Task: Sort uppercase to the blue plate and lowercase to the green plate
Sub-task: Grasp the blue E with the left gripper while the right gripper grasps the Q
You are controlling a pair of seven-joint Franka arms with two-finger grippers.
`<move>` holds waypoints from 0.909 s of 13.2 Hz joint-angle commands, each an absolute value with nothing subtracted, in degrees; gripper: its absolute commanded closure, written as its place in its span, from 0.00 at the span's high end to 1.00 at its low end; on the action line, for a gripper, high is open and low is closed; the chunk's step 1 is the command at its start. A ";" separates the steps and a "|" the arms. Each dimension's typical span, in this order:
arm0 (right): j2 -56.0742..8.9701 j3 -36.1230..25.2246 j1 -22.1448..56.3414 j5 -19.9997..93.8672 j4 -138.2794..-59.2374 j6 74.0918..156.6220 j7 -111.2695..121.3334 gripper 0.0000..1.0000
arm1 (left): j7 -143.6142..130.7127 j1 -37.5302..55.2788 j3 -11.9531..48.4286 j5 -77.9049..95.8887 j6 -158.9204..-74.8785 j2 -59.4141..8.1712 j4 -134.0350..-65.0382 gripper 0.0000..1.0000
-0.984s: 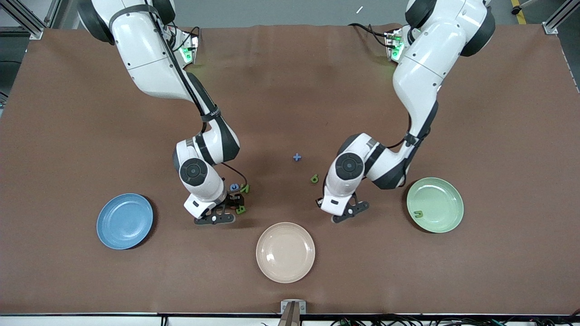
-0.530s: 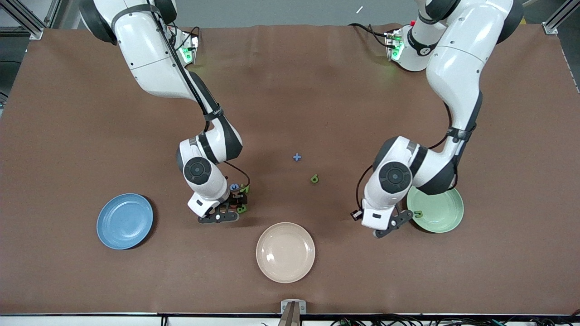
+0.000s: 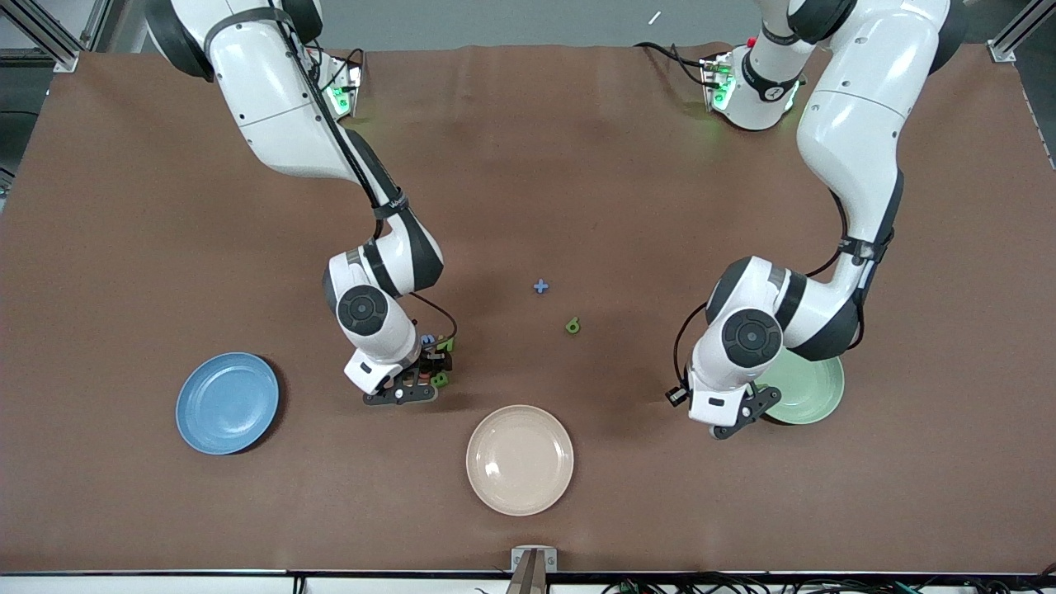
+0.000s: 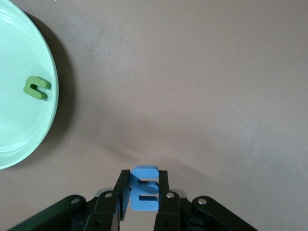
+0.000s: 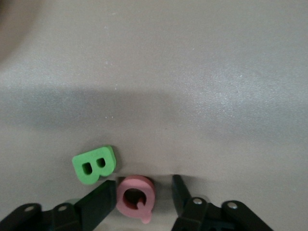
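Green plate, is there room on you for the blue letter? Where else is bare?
The green plate holds only a green u; the rest is bare. The left gripper, over the table by its rim, holds the blue m. The blue plate and cream plate are bare too. Crowded: the right gripper, jaws around the pink Q beside the green B.

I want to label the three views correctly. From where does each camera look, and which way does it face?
Front view: high across the table, facing both arms, three plates.
Left wrist view: on the left arm, looking down; left gripper holds the blue m beside the green plate.
Right wrist view: looking down; right gripper around the pink Q, beside the green B.
Shared: green plate.
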State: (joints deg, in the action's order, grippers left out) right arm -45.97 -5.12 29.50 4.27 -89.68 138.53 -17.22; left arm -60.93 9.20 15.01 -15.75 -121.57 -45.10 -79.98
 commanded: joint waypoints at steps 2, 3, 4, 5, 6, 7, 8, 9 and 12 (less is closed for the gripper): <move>-45.35 -4.83 29.44 3.69 -91.23 136.86 -17.14 0.58 | -61.52 9.67 15.47 -16.08 -119.80 -42.98 -81.03 0.00; -45.26 -4.83 29.44 3.69 -91.23 136.06 -17.14 0.59 | -61.52 9.67 15.47 -16.08 -118.92 -42.72 -81.30 0.00; -45.09 -4.83 29.44 3.69 -91.32 135.97 -17.23 0.64 | -61.44 9.67 15.47 -16.08 -118.13 -42.54 -81.39 0.00; -45.00 -4.83 29.44 3.69 -91.32 135.88 -17.23 0.65 | -61.52 9.75 15.47 -16.08 -117.95 -42.54 -81.47 0.00; -45.00 -4.92 29.53 3.69 -91.32 135.88 -17.23 0.67 | -61.61 9.84 15.47 -16.08 -117.95 -42.54 -81.56 0.00; -45.00 -4.92 29.44 3.69 -91.32 135.88 -17.23 0.68 | -61.61 9.76 15.64 -16.00 -117.86 -42.54 -81.82 0.00; -44.91 -4.83 29.44 3.69 -91.32 135.88 -17.23 0.67 | -61.61 9.67 16.34 -16.00 -117.60 -42.54 -82.00 0.00; -44.91 -4.83 29.44 3.69 -91.32 135.79 -17.14 0.66 | -61.61 9.67 16.43 -16.00 -117.60 -42.54 -82.00 0.00; -44.12 -4.83 29.18 3.69 -91.41 133.08 -17.14 0.66 | -61.70 9.84 16.44 -15.91 -117.42 -42.54 -82.53 0.00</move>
State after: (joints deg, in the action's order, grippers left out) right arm -45.53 -5.11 29.53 4.27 -89.64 134.86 -17.22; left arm -61.03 9.78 16.41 -15.75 -118.29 -44.25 -80.70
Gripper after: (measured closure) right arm 0.339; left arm 0.727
